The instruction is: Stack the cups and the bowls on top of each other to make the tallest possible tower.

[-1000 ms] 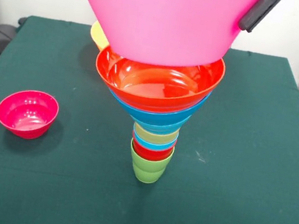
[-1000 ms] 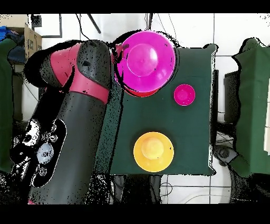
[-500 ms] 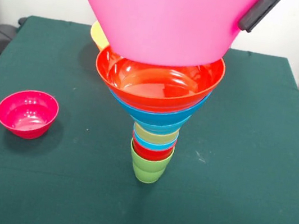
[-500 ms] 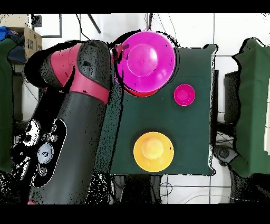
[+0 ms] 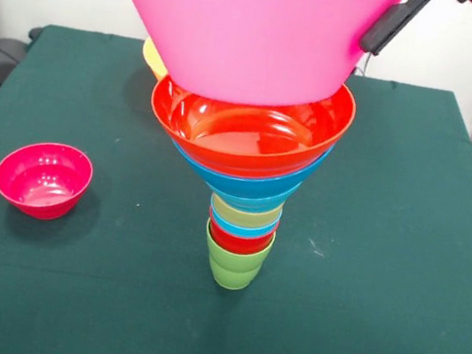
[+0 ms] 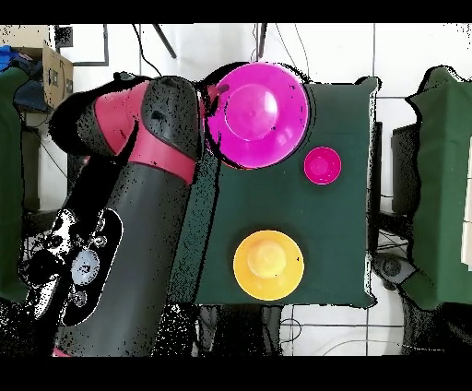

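Note:
The tower stands mid-table: a lime green cup point(image 5: 235, 265) at the base, then the red, light blue and yellow cups, a blue bowl point(image 5: 248, 185) and the wide red-orange bowl point(image 5: 246, 138). The large pink bowl point(image 5: 245, 35) hangs over it, its bottom at the red-orange bowl's rim; I cannot tell whether they touch. My gripper point(image 5: 370, 38) is shut on the pink bowl's right rim, with one black finger point(image 5: 388, 23) showing outside the wall. In the overhead view the pink bowl point(image 6: 256, 112) hides the tower. The small magenta bowl point(image 5: 42, 179) sits alone at the left.
The large yellow-orange bowl point(image 6: 268, 265) rests upright on the green table point(image 5: 399, 284); the front view shows only its edge point(image 5: 154, 56) behind the tower. The arm point(image 6: 138, 203) lies along the table's left side in the overhead view.
The gripper and pink bowl have shifted a little to the left in the front view. From overhead the pink bowl now covers the red-orange bowl.

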### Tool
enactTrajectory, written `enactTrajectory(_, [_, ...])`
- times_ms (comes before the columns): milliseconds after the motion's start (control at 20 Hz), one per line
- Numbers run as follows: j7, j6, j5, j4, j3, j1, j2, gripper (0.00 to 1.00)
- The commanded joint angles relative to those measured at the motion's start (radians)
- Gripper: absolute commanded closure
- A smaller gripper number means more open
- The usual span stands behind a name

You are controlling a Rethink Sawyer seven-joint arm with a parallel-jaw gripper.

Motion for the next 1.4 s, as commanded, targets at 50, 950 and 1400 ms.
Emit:
enactTrajectory(50, [-0.088, 0.081, -0.054, 0.103, 0.117, -0.003, 0.015, 1.00])
enactTrajectory(950, [-0.097, 0.125, -0.050, 0.037, 0.115, 0.000, 0.060, 1.00])
enactTrajectory(1400, [-0.121, 0.133, -0.041, 0.047, 0.138, -0.009, 0.054, 1.00])
